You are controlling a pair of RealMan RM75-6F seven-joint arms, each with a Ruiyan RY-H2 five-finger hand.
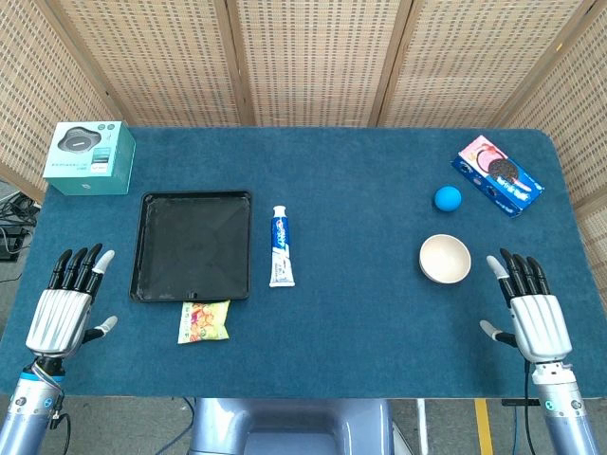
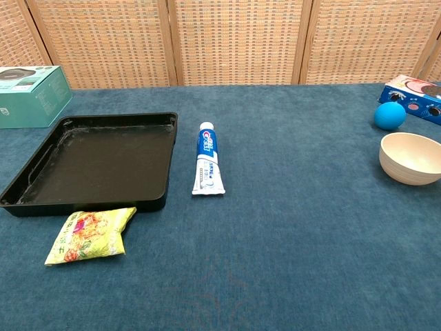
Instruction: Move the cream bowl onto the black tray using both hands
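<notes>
The cream bowl (image 1: 445,258) (image 2: 412,158) stands upright on the right side of the blue table. The black tray (image 1: 193,245) (image 2: 96,164) lies empty on the left side. My left hand (image 1: 66,303) hovers flat above the table near the front left corner, fingers spread, holding nothing, left of the tray. My right hand (image 1: 531,308) hovers flat at the front right, fingers apart and empty, a short way right of the bowl. Neither hand shows in the chest view.
A toothpaste tube (image 1: 281,245) (image 2: 207,167) lies between tray and bowl. A yellow snack packet (image 1: 204,321) (image 2: 89,235) sits at the tray's front edge. A blue ball (image 1: 448,198) (image 2: 390,115) and cookie box (image 1: 497,174) (image 2: 417,96) lie behind the bowl. A teal box (image 1: 89,156) (image 2: 28,95) stands far left.
</notes>
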